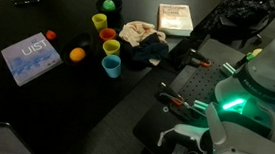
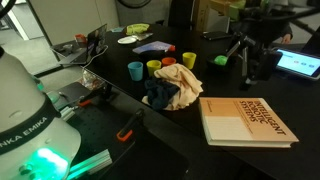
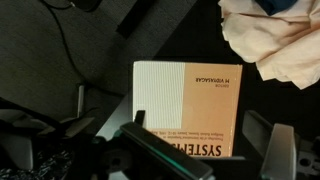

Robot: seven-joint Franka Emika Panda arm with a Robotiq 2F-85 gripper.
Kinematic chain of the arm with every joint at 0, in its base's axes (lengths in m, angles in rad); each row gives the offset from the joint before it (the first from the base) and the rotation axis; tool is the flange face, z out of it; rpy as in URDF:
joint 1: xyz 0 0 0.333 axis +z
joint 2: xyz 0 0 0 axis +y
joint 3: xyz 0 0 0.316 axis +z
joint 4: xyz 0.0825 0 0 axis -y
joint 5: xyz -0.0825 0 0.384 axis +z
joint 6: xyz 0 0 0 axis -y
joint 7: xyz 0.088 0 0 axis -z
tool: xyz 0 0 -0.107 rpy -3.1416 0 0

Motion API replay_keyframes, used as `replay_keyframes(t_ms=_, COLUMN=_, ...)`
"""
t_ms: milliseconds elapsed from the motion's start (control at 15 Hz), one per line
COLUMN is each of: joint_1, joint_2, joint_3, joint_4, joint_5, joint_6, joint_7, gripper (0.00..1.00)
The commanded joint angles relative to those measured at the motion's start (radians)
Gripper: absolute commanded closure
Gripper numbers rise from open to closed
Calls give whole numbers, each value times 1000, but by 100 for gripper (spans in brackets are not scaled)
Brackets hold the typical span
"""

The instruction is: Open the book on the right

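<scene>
The book [image 3: 190, 105] is small, with a cream and tan cover and dark lettering. It lies closed and flat on the dark table. It shows in both exterior views [image 1: 175, 18] [image 2: 245, 122], beside a pile of cloth. In the wrist view my gripper [image 3: 215, 160] hangs above the book's near edge, with its two dark fingers wide apart and nothing between them. It does not touch the book. The gripper itself shows in the second exterior view.
A crumpled cream and blue cloth [image 1: 143, 39] [image 2: 172, 90] [image 3: 275, 40] lies next to the book. Several coloured cups [image 1: 110, 47] [image 2: 160, 66] and small balls [image 1: 76, 54] stand beyond it. A larger blue-lavender book [image 1: 31, 58] [image 2: 300, 63] lies at the far side. Cables and clamps [image 2: 90, 85] sit near the robot base.
</scene>
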Motion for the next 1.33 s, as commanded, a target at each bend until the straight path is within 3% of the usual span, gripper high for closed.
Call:
replay_keyframes(t_ms=0, joint_1=-20, joint_2=107, joint_3=0, joint_4=43, joint_5=81, joint_6=57, joint_7=-112, gripper=0)
replay_keyframes(t_ms=400, joint_1=-62, joint_2=287, joint_3=-19, joint_4=122, joint_5=49, joint_6=161, joint_7=-140, gripper=0)
replay_keyframes(t_ms=800, joint_1=-161, joint_2=419, joint_3=23, joint_4=229, joint_5=141, joint_6=179, joint_7=-183, gripper=0)
replay_keyframes(t_ms=1267, joint_1=-292, joint_2=500, joint_3=132, joint_4=338, joint_5=320, joint_6=115, joint_7=-282, gripper=0)
